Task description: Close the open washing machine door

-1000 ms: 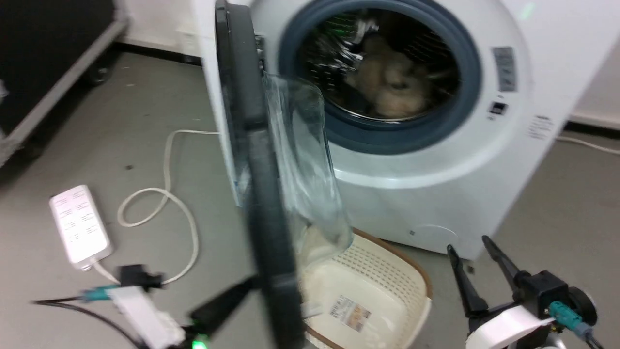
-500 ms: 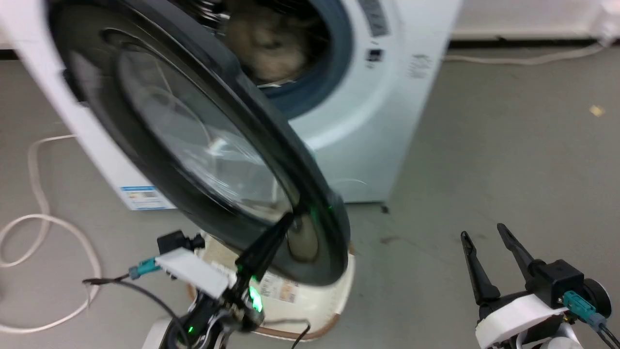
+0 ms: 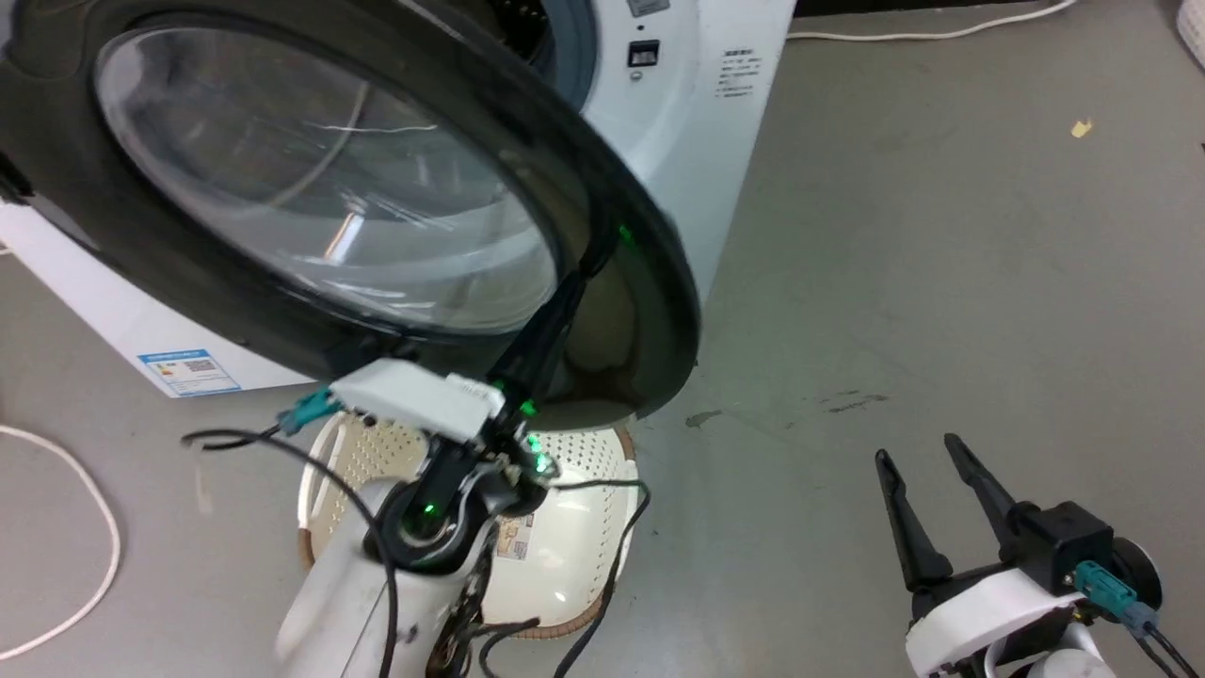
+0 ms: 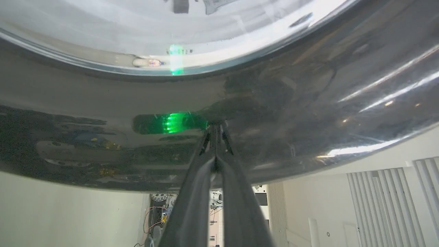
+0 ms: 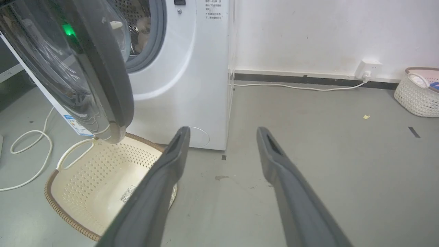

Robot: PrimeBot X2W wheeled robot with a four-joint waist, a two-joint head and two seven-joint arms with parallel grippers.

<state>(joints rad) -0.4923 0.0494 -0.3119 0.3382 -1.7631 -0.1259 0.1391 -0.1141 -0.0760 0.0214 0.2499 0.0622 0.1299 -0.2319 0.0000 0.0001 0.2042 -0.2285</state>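
Note:
The washing machine door [image 3: 311, 179] is a big glossy black disc with a clear glass bowl, standing part open in front of the white washing machine [image 3: 697, 141]. My left gripper [image 3: 574, 282] is shut, and its tips rest on the door's black outer rim near the lower right edge. The left wrist view shows the closed fingers [image 4: 215, 144] meeting the shiny door [image 4: 103, 103] at one point. My right gripper [image 3: 918, 452] hangs open over bare floor, well right of the door. The door [image 5: 116, 79] also shows in the right wrist view, beyond that open gripper [image 5: 223, 130].
A cream perforated basket [image 3: 574, 546] lies on the floor under the door's lower edge, also in the right wrist view [image 5: 85, 178]. A white cable [image 3: 85, 527] loops at the left. A wall socket [image 5: 367, 67] and a white woven basket [image 5: 416, 92] sit at the far right.
The camera has swung. The door has turned from edge-on to facing me, swinging toward the machine with my left gripper against its outer face. The right gripper has stayed open but has moved.

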